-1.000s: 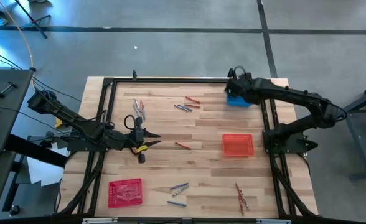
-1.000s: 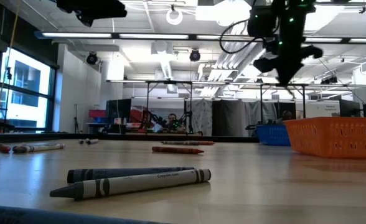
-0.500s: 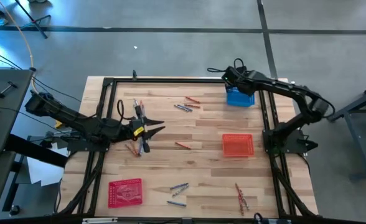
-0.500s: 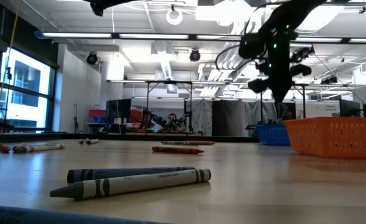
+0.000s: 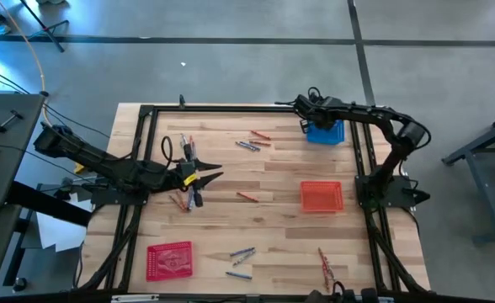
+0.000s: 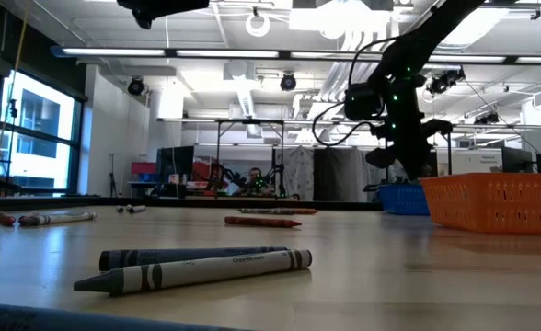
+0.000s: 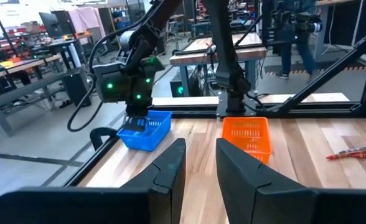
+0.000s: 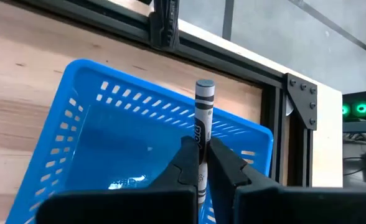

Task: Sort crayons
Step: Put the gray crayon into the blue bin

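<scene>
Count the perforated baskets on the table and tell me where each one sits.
3. A blue basket at the far right edge, under the right gripper; an orange-red basket right of centre; a red basket near the front left corner. None looks hidden.

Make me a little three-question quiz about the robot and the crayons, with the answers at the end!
1. True or false: the right hand holds a grey crayon above the blue basket.
2. What colour is the basket standing near the right arm's base? A) red B) green C) yellow
3. Fill in: the left hand hovers over the table's ____ side, holding nothing.

Key: 1 true; 2 A; 3 left.
</scene>
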Available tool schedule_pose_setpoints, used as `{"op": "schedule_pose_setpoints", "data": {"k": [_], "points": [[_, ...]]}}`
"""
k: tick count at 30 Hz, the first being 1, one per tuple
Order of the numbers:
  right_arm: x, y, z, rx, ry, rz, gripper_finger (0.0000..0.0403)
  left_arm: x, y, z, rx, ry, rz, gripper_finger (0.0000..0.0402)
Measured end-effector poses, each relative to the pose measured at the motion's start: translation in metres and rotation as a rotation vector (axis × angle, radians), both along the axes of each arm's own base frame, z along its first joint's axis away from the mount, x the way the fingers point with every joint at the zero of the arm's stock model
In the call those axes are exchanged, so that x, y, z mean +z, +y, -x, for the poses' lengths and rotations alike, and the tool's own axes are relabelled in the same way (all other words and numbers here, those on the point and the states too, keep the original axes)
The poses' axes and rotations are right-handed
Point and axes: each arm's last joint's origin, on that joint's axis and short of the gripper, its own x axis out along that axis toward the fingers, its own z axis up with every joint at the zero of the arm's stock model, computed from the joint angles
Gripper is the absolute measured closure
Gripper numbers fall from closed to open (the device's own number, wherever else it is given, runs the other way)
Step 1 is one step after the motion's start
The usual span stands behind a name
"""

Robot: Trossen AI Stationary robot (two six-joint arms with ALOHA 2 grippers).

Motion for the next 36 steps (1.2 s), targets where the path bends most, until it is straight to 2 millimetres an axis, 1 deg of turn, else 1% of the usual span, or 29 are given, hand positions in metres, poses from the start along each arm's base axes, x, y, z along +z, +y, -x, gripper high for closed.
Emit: {"op": "schedule_pose_setpoints", "data": {"k": [3,9,11,14,17,20,23,26,29,32,36], "points": [[0.000,0.000,0.001,0.004,0.000,-0.013,0.0389,0.000,0.000,0.000,0.000,0.001,-0.005,0.0326],[-0.001,0.003,0.001,0.018,-0.026,-0.079,0.0331,0.000,0.000,0.000,0.000,0.001,-0.005,0.0326],[-0.001,0.004,0.001,0.018,-0.020,-0.092,0.0317,0.000,0.000,0.000,0.000,0.001,-0.005,0.0326],[-0.001,0.005,0.002,0.019,-0.006,-0.103,0.0306,0.000,0.000,0.000,0.000,0.001,-0.005,0.0326],[0.000,0.007,0.004,0.018,0.006,-0.115,0.0304,0.000,0.000,0.000,0.000,0.001,-0.006,0.0326],[0.008,0.012,0.006,0.028,-0.006,-0.121,0.0307,0.000,0.000,0.000,-0.001,0.003,-0.011,0.0326],[0.028,0.025,0.010,0.054,-0.047,-0.112,0.0309,0.000,0.000,0.000,-0.002,0.008,-0.031,0.0326],[0.052,0.049,0.013,0.087,-0.161,-0.134,0.0312,0.000,0.000,0.000,-0.003,0.011,-0.040,0.0326],[0.073,0.088,0.010,0.164,-0.297,-0.200,0.0315,0.000,0.000,0.000,-0.003,0.012,-0.040,0.0326],[0.088,0.137,0.004,0.238,-0.423,-0.277,0.0317,0.000,0.000,0.000,-0.003,0.011,-0.039,0.0326],[0.093,0.217,-0.007,0.342,-0.558,-0.395,0.0318,0.000,0.000,0.000,-0.003,0.010,-0.035,0.0326]]}}
